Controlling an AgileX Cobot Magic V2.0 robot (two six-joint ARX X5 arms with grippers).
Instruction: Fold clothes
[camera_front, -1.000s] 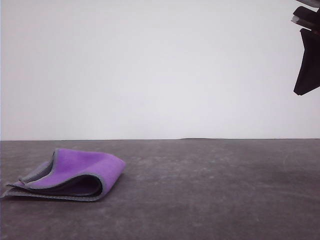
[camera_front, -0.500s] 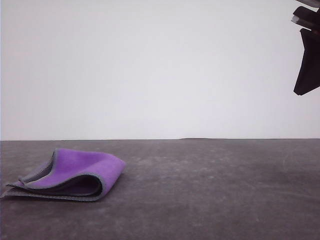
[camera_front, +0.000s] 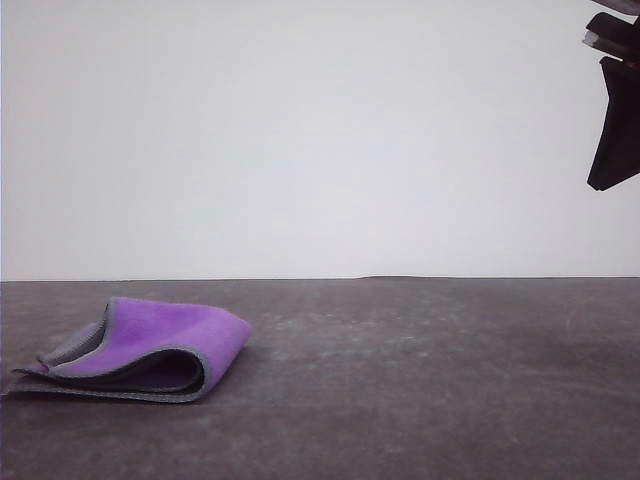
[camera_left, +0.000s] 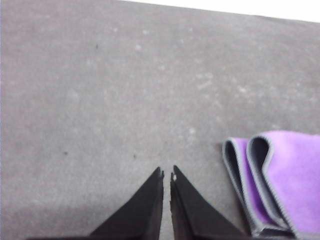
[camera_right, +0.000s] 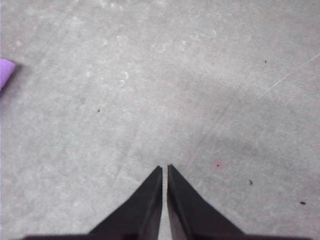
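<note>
The clothes (camera_front: 150, 345) are one small cloth lying folded on the dark table at the front left, purple face up, with grey stitched edging and a dark underside. The left wrist view has the cloth (camera_left: 285, 175) beside my left gripper (camera_left: 166, 173), which is shut and empty, with a strip of bare table between them. My right gripper (camera_right: 164, 168) is shut on nothing above bare table, and a purple corner of the cloth (camera_right: 5, 70) sits far off at that view's edge. In the front view the right arm (camera_front: 615, 110) hangs high at the right.
The grey table (camera_front: 420, 380) stretches flat to a plain white wall (camera_front: 320, 140) behind it. Small specks and faint scratches mark the surface (camera_right: 217, 164) under the right gripper.
</note>
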